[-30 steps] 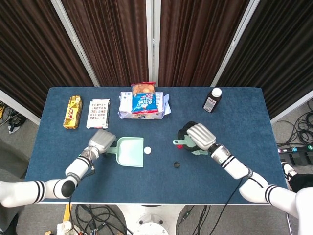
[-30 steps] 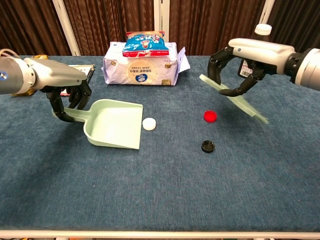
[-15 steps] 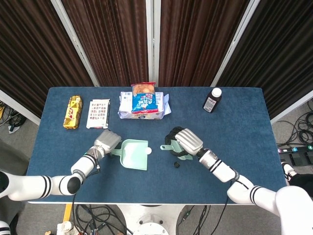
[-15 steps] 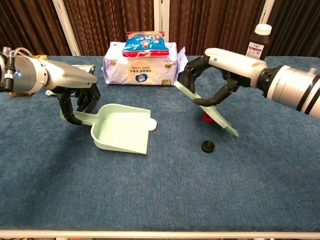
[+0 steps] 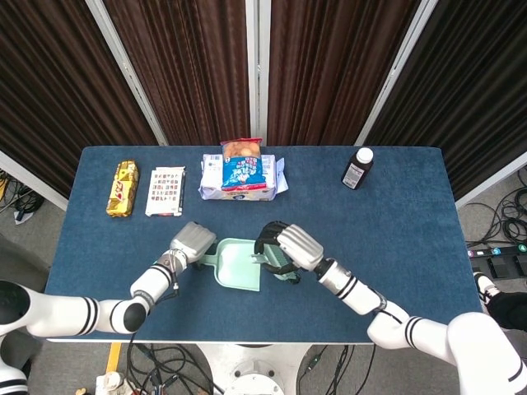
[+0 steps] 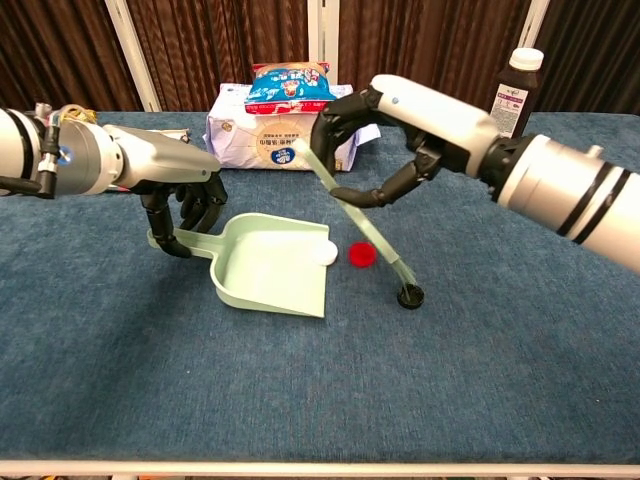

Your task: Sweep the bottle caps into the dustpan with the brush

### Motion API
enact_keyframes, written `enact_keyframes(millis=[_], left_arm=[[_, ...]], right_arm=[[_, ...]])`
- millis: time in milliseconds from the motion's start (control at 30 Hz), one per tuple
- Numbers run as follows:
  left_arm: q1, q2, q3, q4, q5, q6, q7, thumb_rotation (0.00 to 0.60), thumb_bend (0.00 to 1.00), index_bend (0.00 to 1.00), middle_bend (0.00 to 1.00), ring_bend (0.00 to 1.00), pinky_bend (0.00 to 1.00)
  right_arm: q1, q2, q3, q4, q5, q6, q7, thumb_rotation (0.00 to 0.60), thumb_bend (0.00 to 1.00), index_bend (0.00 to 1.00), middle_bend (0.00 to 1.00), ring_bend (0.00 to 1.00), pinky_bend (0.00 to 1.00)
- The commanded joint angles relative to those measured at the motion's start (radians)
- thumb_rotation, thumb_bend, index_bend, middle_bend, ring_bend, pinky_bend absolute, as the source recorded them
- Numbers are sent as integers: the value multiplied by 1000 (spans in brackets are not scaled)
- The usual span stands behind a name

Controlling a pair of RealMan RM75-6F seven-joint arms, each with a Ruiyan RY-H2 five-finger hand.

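Both hands have shifted toward the middle of the desk (image 6: 120, 400) since a second ago: the dustpan (image 6: 270, 265) has slid to the robot's right, and the brush (image 6: 355, 215) has swung in from the far right to meet it.

Nearest the chest camera, the black cap (image 6: 411, 296) lies on the blue desk with the lower end of the brush touching it. Just beyond, the red cap (image 6: 361, 254) sits a little off the dustpan's open edge, and the white cap (image 6: 324, 252) rests at that edge, touching the lip. The pale green dustpan lies flat, its mouth facing the robot's right.

At its handle, the left hand (image 6: 185, 205) has its dark fingers (image 6: 165, 235) clenched around the grip. The right hand (image 6: 400, 130) holds the brush at a slant, fingers curled tightly around the upper part of its green handle, the bristle end angled down toward the caps.

Farther back stand a white tissue pack (image 6: 280, 140) with a blue snack bag (image 6: 290, 85) on top, and a dark bottle (image 6: 515, 85) at the right. In the head view, a yellow bar (image 5: 122, 188) and a flat packet (image 5: 165, 191) lie at the far left.
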Motion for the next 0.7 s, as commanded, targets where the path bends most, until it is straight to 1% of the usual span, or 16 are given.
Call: enact_keyframes(millis=[33, 100, 167, 300, 400, 533, 700], left_arm=[[-9, -10, -1, 2, -3, 9, 1, 600, 378, 598, 576, 411, 302], [-16, -20, 1, 4, -8, 16, 5, 600, 377, 597, 576, 411, 302], [-19, -29, 1, 7, -13, 26, 6, 600, 377, 598, 576, 411, 303], [-19, -48, 11, 3, -6, 69, 22, 600, 375, 598, 578, 411, 305], [-23, -59, 27, -9, -1, 110, 59, 600, 375, 598, 578, 411, 307], [-36, -80, 48, -13, -8, 178, 140, 600, 377, 598, 578, 411, 308], [-45, -95, 44, -15, -41, 183, 177, 600, 378, 598, 578, 411, 307]], right_arm=[[-45, 92, -29, -102, 9, 16, -76, 600, 628, 724, 665, 326, 244], [-71, 126, -39, -147, 35, 5, -134, 600, 628, 725, 665, 325, 238], [-90, 139, -44, -178, 62, -9, -171, 600, 628, 725, 666, 325, 231], [-121, 124, -45, -193, 106, -27, -238, 600, 628, 725, 666, 325, 220], [-134, 95, -43, -183, 116, -24, -245, 600, 628, 724, 666, 324, 217], [-146, 64, -32, -171, 119, -6, -239, 600, 628, 724, 667, 325, 216], [-155, 22, -14, -155, 125, 7, -242, 600, 628, 724, 670, 324, 212]])
